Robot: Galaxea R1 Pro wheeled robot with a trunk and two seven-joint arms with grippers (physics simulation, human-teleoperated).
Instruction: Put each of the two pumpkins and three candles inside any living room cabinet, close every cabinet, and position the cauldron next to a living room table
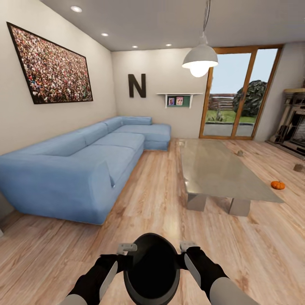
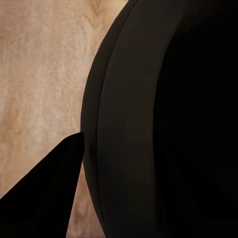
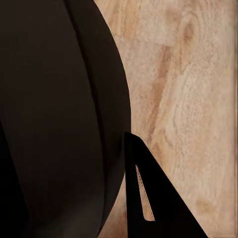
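I hold a black cauldron [image 1: 151, 271] low in front of me, between both arms, over the wooden floor. My left gripper [image 1: 127, 250] and right gripper [image 1: 185, 248] each grip its rim on opposite sides. The left wrist view shows the cauldron's wall [image 2: 163, 119] with one finger [image 2: 44, 198] outside it. The right wrist view shows the same wall [image 3: 54, 119] and a finger [image 3: 158, 198]. The glass-topped table [image 1: 220, 169] stands ahead to the right. One orange pumpkin [image 1: 278, 185] lies on the floor beyond its right edge. Two small grey candles [image 1: 239, 153] [image 1: 299, 167] sit on the floor farther back. The cabinet is out of view.
A long blue corner sofa [image 1: 84, 165] runs along the left wall. A stone fireplace [image 1: 296, 127] is at the far right, and glass doors [image 1: 237, 101] are at the back. A pendant lamp [image 1: 200, 59] hangs over the table. An open strip of floor lies between sofa and table.
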